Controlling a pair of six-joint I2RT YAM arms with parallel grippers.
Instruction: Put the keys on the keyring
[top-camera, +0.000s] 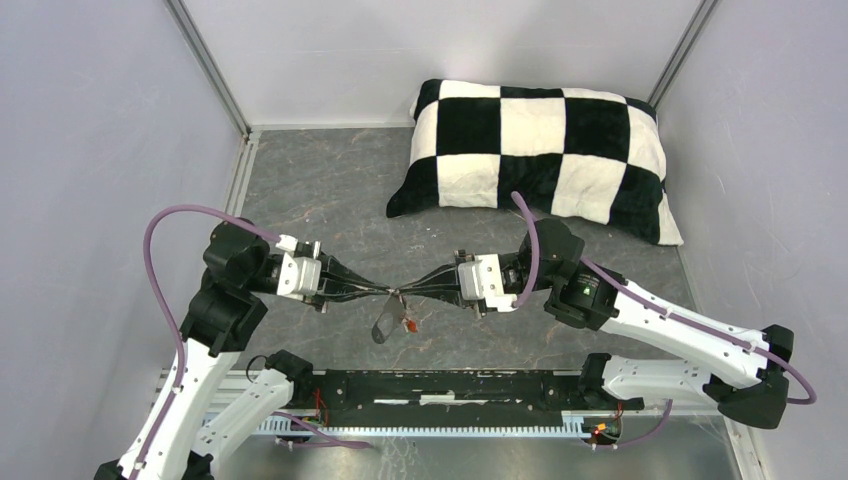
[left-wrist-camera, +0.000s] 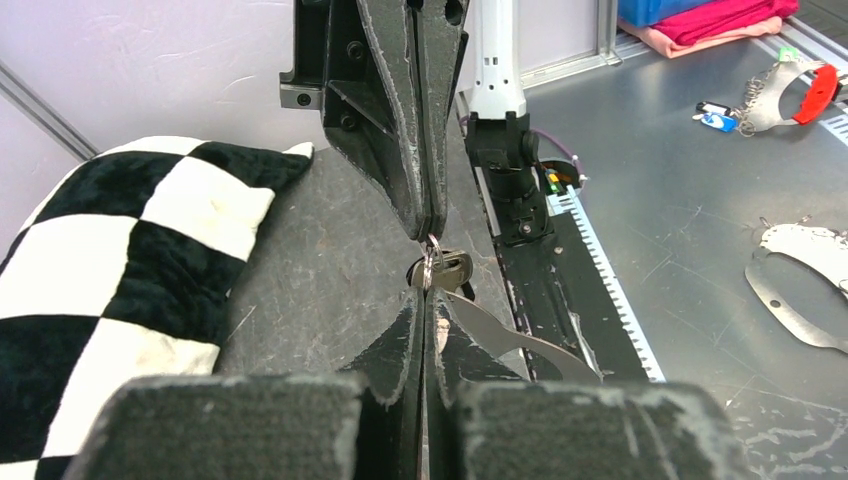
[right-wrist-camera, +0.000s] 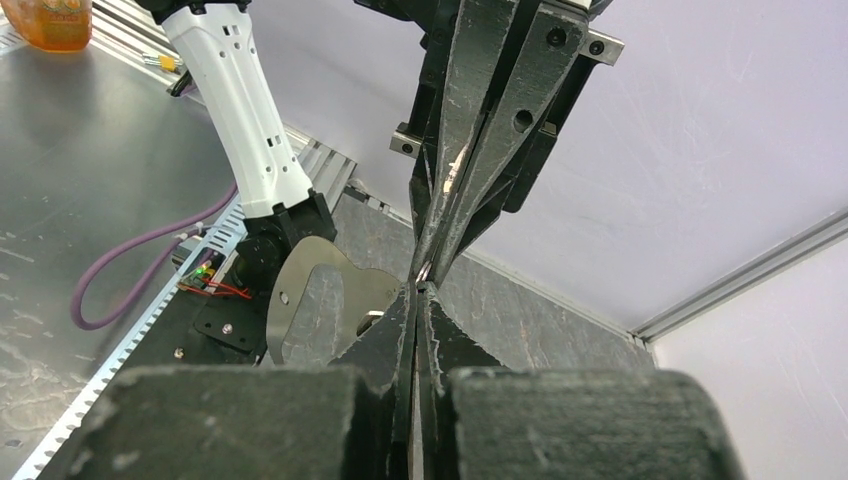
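1. The left gripper (top-camera: 388, 292) and right gripper (top-camera: 410, 293), both clenched, meet tip to tip in front of the checked pillow (top-camera: 540, 150).
2. The keyring (top-camera: 382, 326) is a flat, grey, curved-edged fob. It dangles just beneath that meeting point; I cannot tell which jaws pinch it.
3. The keys (left-wrist-camera: 447, 268), small and silvery on a thin wire loop, sit between the tips.

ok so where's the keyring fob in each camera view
Top external: keyring hangs just below centre, under where the left gripper and right gripper meet tip to tip.
Left wrist: keyring right of centre, curving out from the meeting tips.
Right wrist: keyring left of centre, a flat plate beside the tips.
Shared landmark: the two grippers' touching tips.
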